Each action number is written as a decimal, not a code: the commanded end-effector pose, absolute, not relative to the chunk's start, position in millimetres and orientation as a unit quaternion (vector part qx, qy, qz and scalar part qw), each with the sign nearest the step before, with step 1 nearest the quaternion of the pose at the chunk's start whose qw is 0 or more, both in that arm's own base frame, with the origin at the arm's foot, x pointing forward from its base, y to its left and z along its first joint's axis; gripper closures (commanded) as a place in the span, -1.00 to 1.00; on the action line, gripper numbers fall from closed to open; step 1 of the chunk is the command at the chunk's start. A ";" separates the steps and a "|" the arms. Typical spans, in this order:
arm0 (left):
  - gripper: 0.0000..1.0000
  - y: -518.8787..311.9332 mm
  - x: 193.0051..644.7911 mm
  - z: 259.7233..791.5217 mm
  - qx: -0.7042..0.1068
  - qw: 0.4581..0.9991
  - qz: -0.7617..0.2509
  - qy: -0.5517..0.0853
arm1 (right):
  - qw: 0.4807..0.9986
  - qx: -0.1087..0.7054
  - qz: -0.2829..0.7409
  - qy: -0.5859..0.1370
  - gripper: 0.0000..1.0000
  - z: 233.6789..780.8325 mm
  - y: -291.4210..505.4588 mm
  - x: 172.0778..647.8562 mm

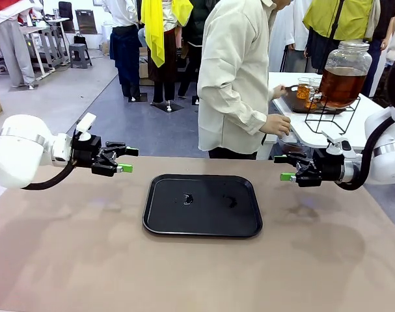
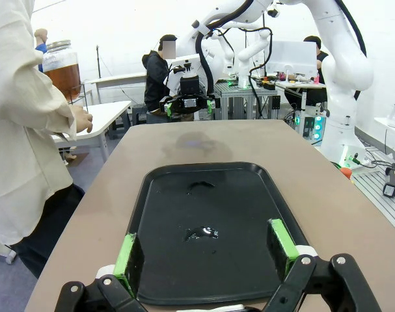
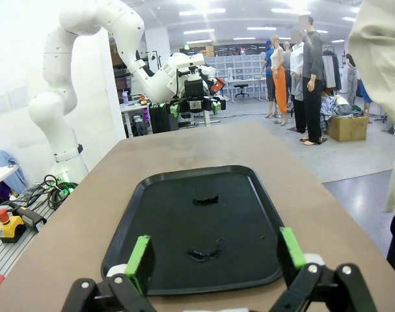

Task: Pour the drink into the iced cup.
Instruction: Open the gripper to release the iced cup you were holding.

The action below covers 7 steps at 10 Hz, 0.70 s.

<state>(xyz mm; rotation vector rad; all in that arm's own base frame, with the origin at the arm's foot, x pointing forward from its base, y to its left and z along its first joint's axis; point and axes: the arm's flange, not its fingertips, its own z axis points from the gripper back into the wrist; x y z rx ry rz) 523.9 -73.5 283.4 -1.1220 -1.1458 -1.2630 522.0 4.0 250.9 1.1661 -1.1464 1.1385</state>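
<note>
The drink (image 1: 341, 85), amber-brown, half fills a big round glass jar with a silvery lid (image 1: 353, 45) on a wire stand on a white side table beyond my table; the jar (image 2: 62, 67) also appears at the far left of the left wrist view. Small glasses (image 1: 303, 88) with amber liquid stand beside it on a dark tray; I cannot tell whether any holds ice. My left gripper (image 1: 122, 160) (image 2: 204, 250) hovers open left of the black tray (image 1: 164, 221), holding nothing. My right gripper (image 1: 287, 167) (image 3: 214, 253) hovers open at its right, also holding nothing.
A person in a cream shirt (image 1: 235, 71) stands at the far edge, turned to the side table, one hand (image 1: 276, 124) near its edge. The black tray (image 2: 249, 195) (image 3: 158, 208) carries two small wet spots (image 1: 187, 199). Clothed mannequins stand farther back.
</note>
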 end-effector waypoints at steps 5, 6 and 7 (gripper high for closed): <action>-1.00 -74.9 524.0 287.8 -0.466 0.525 -0.525 -0.481 | 0.542 0.490 0.481 -0.484 -1.00 254.1 4.5 522.6; -1.00 -74.9 524.0 287.8 -0.466 0.525 -0.525 -0.481 | 0.542 0.490 0.481 -0.484 -1.00 254.1 4.5 522.6; -1.00 -74.9 524.0 287.8 -0.466 0.525 -0.525 -0.481 | 0.542 0.490 0.481 -0.484 -1.00 254.1 4.5 522.6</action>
